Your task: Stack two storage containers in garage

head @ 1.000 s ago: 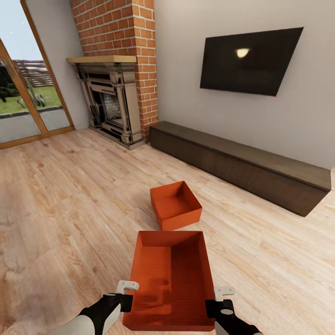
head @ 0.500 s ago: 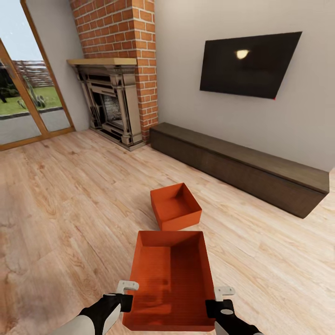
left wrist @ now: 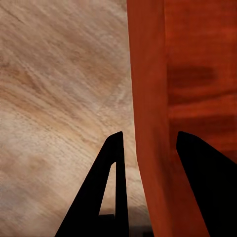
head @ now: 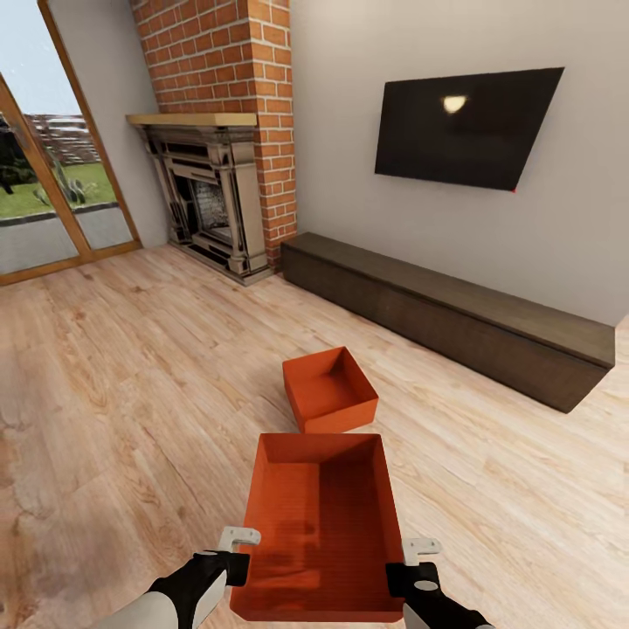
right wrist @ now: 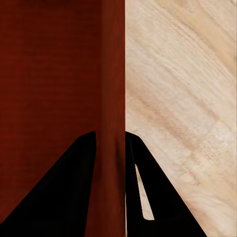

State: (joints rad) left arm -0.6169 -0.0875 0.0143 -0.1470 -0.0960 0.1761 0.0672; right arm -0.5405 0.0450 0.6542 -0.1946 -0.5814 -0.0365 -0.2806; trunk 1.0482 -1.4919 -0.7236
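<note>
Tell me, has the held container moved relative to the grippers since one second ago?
No. The near storage container sits the same between the left gripper and right gripper; the background shift is camera motion.

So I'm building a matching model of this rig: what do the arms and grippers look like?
In the head view each forearm is pale grey-white near the bottom edge, turning to a black wrist section. The left gripper and the right gripper each carry a small light grey, rounded-corner bracket on top. In the wrist views the jaws are flat, matte black, tapering wedges; the outer one has a narrow slot. No cables or markings are visible.
</note>
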